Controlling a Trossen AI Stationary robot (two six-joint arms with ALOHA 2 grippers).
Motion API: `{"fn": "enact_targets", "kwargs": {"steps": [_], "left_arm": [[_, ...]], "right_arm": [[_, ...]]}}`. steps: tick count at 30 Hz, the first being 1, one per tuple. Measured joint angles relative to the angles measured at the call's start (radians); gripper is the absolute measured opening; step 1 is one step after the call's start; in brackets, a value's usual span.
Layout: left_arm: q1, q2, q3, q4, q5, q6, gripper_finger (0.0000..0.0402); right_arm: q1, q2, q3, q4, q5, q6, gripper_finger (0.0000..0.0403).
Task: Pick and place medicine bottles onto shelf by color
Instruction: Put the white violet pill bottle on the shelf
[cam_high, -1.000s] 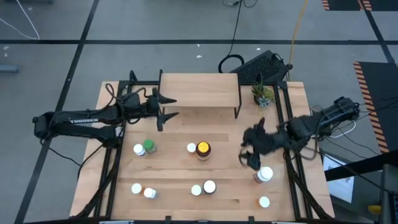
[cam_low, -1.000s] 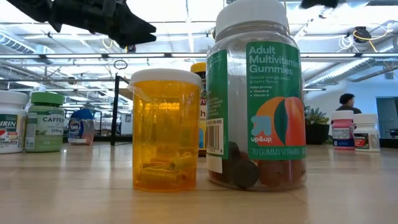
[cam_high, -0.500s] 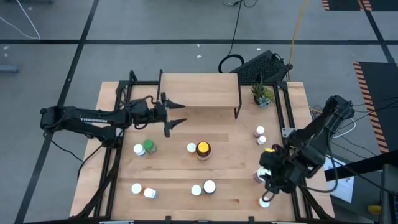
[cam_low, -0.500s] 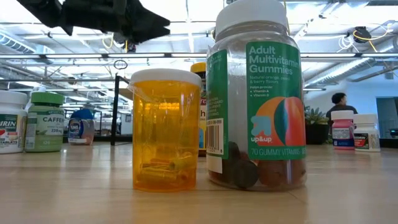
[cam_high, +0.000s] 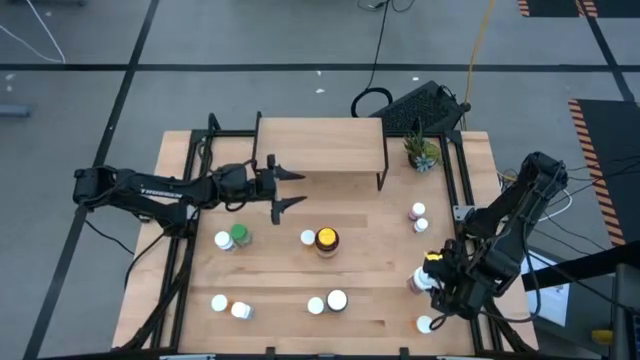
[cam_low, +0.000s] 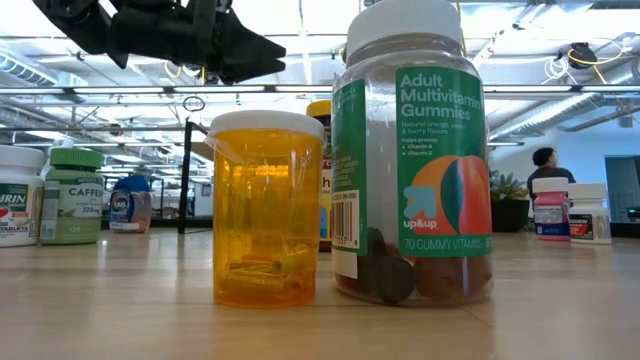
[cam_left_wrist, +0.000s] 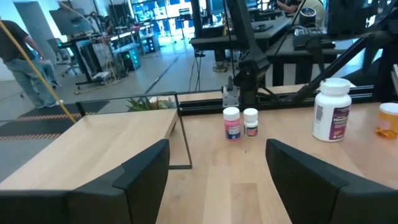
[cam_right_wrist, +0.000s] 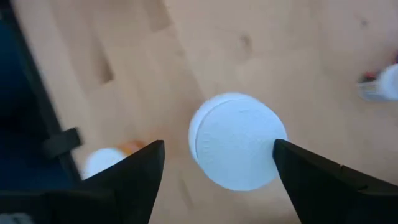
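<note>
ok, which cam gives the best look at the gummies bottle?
Low view: the gummies bottle fills the frame, label readable, beside an orange vial. High view shows only its white cap. The wrist views don't show it.

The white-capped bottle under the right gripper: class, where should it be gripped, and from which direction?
Grip the white-capped bottle across its round cap, coming straight down from above. It stands upright, cap facing the open right gripper, whose fingers are still above it.

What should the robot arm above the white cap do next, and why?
Probably lower straight down. The right gripper is open and hangs above a white-capped bottle near the table's right front corner, the cap sitting below its fingers, so descending would bring them around it.
</note>
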Motion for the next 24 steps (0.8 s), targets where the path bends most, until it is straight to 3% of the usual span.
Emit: {"fn": "enact_targets", "kwargs": {"steps": [24], "left_arm": [[0.0,0.0,0.0,-0.004,-0.026,-0.024,0.0271]], "right_arm": [[0.0,-0.076,-0.019,0.004,0.015,-0.022,0.0288]]}}
